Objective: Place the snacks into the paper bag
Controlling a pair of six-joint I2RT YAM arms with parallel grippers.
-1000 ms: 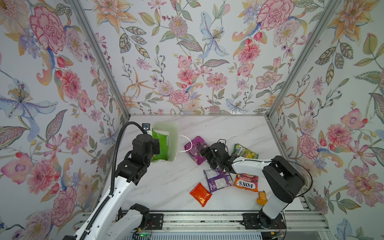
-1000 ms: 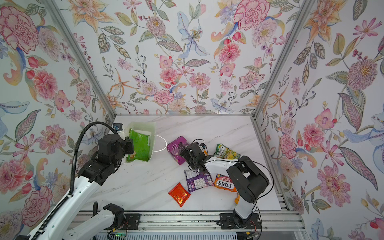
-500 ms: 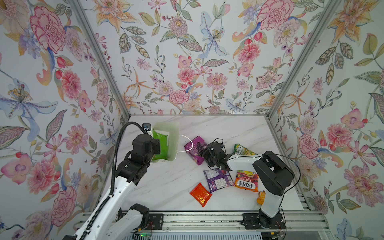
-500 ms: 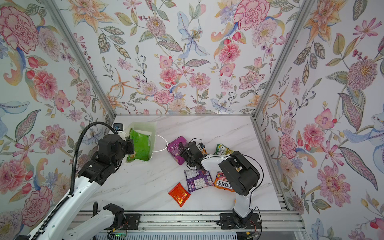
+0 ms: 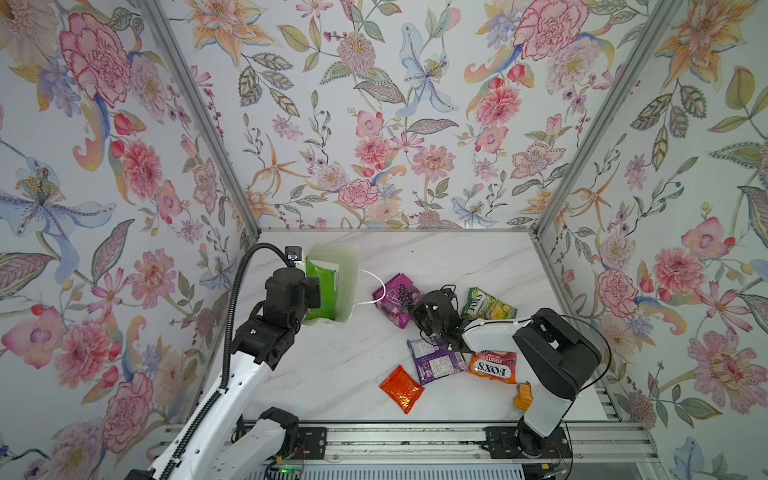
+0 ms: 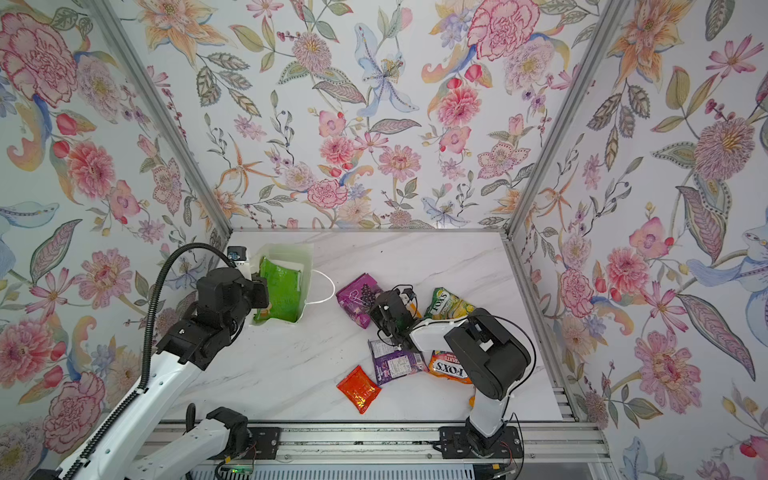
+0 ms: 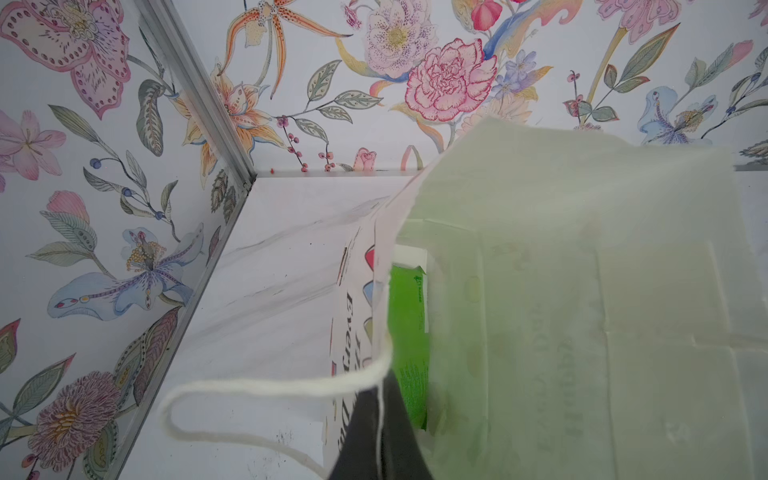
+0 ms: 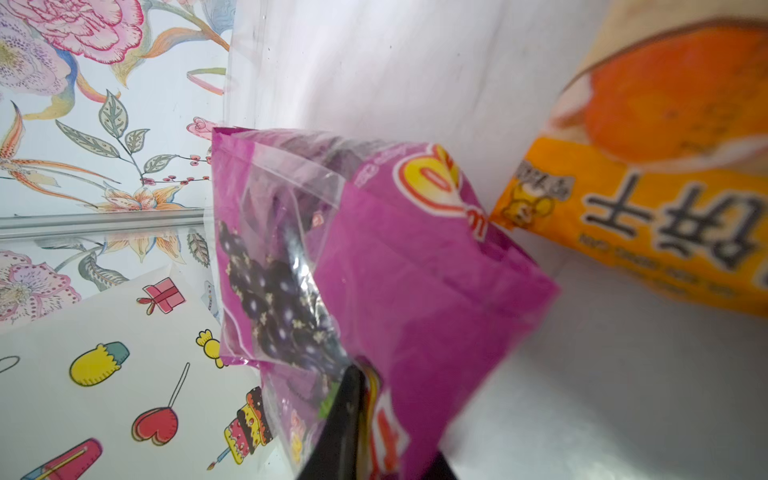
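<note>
While left end effector (image 7: 378, 415) pinches the paper bag (image 5: 347, 282) rim and right end effector (image 8: 355, 395) clamps the magenta packet (image 8: 415, 270), lift clear, then cross above the bag mouth.

Floral wallpaper, pink and orange blooms, on far wall (image 5: 374, 124), left wall (image 5: 83, 208), right wall (image 5: 685, 208). Aluminium posts (image 5: 198, 116) at far corners. White marble-look tabletop (image 5: 332, 374). Metal rail (image 5: 415, 436) along near edge. Even, soft light.

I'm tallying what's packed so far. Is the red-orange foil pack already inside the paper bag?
No, the red-orange foil pack lies flat on the table, well apart from the paper bag.
</note>
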